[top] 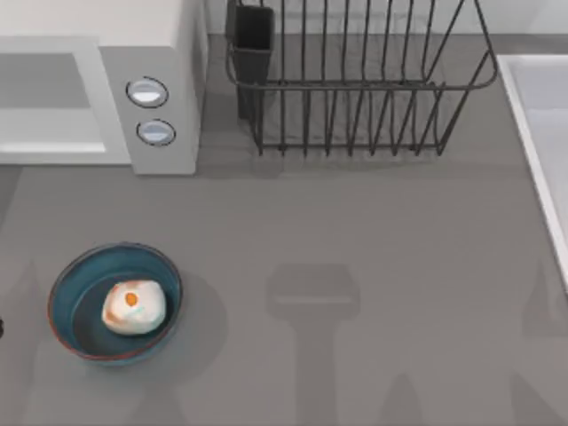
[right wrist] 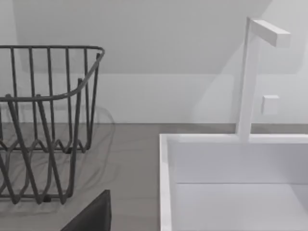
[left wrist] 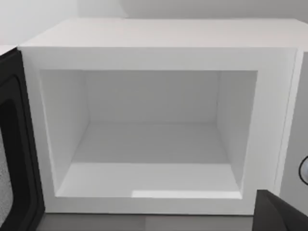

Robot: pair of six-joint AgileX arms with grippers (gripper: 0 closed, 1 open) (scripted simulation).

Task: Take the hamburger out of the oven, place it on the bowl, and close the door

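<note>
Grey counter [top: 355, 222] | small whitish-cream hamburger [top: 133, 306] sits in round blue-glazed bowl [top: 67, 293] | white oven [left wrist: 159, 33] empty, I see its door [left wrist: 14, 144] open; stiff, push its outer edge | pincer states: cannot tell

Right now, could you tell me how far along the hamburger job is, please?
Done: the hamburger already sits in the bowl, and the oven cavity is empty in the left wrist view. In hand: nothing that the views show. Left: the door stands open at the oven's side and needs closing.
</note>
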